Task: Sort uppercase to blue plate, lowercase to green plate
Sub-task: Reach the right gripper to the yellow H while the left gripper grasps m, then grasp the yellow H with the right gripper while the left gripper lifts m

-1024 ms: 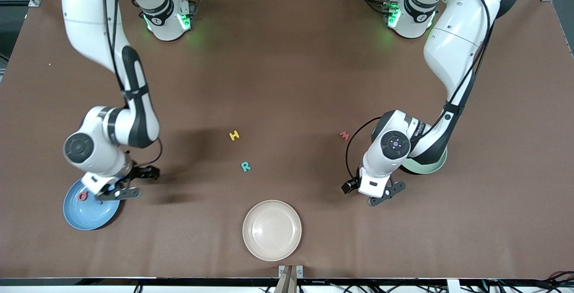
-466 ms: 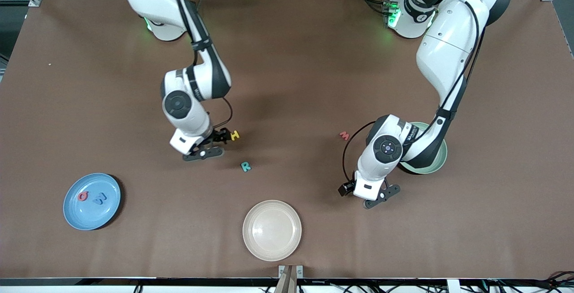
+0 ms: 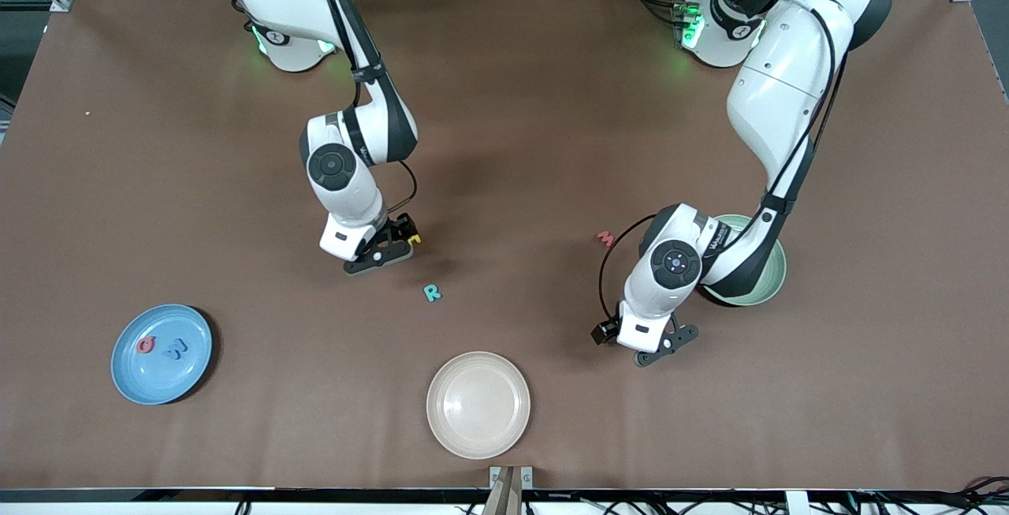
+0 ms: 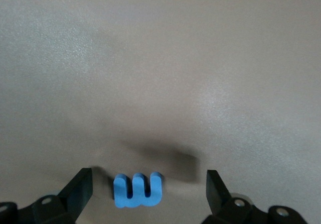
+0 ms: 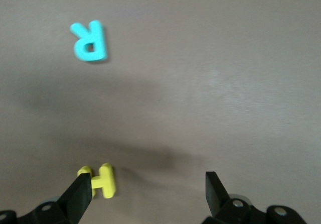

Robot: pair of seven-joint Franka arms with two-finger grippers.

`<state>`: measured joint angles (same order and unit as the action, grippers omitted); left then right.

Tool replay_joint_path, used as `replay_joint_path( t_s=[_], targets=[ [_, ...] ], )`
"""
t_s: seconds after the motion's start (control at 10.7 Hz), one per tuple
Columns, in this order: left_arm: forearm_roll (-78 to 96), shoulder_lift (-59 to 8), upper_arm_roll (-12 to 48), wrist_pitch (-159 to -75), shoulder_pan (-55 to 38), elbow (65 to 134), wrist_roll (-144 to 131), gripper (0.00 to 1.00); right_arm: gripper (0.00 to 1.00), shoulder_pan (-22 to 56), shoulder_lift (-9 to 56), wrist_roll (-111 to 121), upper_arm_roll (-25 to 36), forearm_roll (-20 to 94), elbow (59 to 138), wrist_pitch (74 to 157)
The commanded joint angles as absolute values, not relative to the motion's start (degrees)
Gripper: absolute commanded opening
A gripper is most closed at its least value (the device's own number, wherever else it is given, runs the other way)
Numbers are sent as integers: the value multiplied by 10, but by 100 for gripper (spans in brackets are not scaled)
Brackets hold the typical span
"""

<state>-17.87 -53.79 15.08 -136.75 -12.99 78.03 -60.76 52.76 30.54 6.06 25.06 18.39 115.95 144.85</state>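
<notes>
Your left wrist view shows a blue m-shaped letter [image 4: 138,189] on the table between the spread left gripper [image 4: 149,191]; the front view hides it. The right gripper [image 5: 148,193], released, straddles the yellow H [image 5: 100,180] beside the teal R [image 3: 432,292].

High front camera; two close, downward wrist cameras.

The sky-blue plate [image 3: 154,386] lies at the front view's left, holding a red Q [image 3: 146,345] at its ten o'clock and a blue W [image 3: 176,349] near its middle. A yellow H [image 5: 103,180] lies flat on the bench [image 3: 552,105], with a teal R [image 3: 432,292] at its five o'clock. The mint-green plate [image 3: 771,282], partly hidden, has a red w-shaped letter [image 3: 605,238] at its nine o'clock. A blue m-like letter [image 4: 138,189] lies flat.
</notes>
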Motion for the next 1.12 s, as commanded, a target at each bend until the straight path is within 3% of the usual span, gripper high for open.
replay_joint_path(
  t_s=[0.0, 0.93, 1.02],
  targets=[
    [-167, -549, 141, -1357, -145, 761, -620, 98, 100, 533, 290, 77, 225, 223, 1174, 1455],
    [-168, -552, 141, -1356, -145, 765, -619, 66, 100, 543, 336, 74, 219, 224, 1172, 1493],
    [-169, -552, 141, -1356, -145, 766, -618, 62, 85, 546, 338, 72, 219, 226, 1173, 1500]
  ],
)
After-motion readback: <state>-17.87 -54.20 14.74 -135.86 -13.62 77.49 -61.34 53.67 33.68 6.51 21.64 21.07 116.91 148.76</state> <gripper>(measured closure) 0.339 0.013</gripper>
